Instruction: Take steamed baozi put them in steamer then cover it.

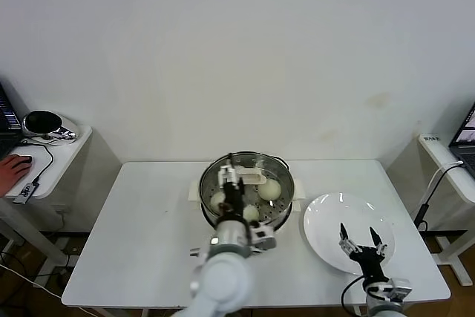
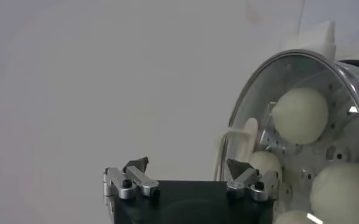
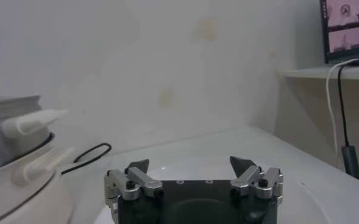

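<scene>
Nearest to you, the right tool (image 1: 361, 240) hangs over the white plate (image 1: 326, 217) at the right of the worktop (image 1: 148, 235). Its two fingers stand spread with nothing between them. The plate's near edge is partly covered by that arm, and the right wrist view cuts the plate off at the frame.

The left tool (image 1: 231, 177) sits over the steamer (image 1: 280, 172), at the near-left part of the pot. In the left wrist view its fingers (image 2: 135, 165) are parted and released, gripping nothing. One fingertip lies just beside the lid's handle (image 2: 247, 135), but you cannot tell from these views whether it touches.

The glass lid (image 2: 270, 79) rests on the steamer, covering it; its metal rim follows the pot's rim. The left arm hides part of the lid and handle in the head view.

Through the glass you see the buns (image 1: 270, 189) inside on the perforated tray. The head view shows three, partly masked by the arm. The left wrist view shows four pale rounds, one (image 2: 300, 114) in full and the others cut by the frame or the tool body.

Far left, a side table (image 1: 63, 157) carries a mouse with a hand (image 1: 10, 171) on it, cropped at the edge.
</scene>
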You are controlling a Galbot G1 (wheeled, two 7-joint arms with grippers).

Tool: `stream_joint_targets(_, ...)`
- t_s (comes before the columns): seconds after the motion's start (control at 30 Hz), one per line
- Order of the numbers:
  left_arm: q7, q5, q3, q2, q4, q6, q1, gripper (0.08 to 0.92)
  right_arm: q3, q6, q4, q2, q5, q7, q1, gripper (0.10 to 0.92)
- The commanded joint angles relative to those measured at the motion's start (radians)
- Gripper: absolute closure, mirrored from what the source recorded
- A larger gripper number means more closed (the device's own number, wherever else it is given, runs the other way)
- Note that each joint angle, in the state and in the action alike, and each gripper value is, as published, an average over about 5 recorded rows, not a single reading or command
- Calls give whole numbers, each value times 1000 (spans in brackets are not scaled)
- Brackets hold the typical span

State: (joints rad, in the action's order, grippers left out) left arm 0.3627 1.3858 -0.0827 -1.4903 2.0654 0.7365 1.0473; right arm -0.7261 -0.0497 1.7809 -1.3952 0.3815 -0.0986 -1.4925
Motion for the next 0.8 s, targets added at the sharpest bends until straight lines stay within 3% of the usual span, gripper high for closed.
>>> stream_joint_targets(0.03, -279, -1062, 497, 77, 306, -271, 266, 177, 39, 32, 110, 93, 4, -11, -76, 203)
stream_joint_targets(0.2, -304, -1269, 714, 67, 277, -439, 459, 177, 42, 29, 121, 72, -30, -11, -99, 203)
stream_joint_targets(0.33, -331, -1331, 769, 69, 197, -557, 589, 177, 38, 32, 144, 30, -136, -10, -142, 203)
stream_joint_targets(0.47, -333, -1364, 768, 49, 128, -574, 672, 177, 55, 47, 169, 12, -141, -14, -176, 203)
stream_joint_targets(0.63, -288, -1337, 756, 45, 57, -532, 694, 177, 65, 80, 214, 40, -159, -2, -197, 203)
stream_joint_targets(0.8, -304, -1300, 718, 37, 53, -516, 739, 177, 64, 108, 257, 61, -165, -3, -217, 203)
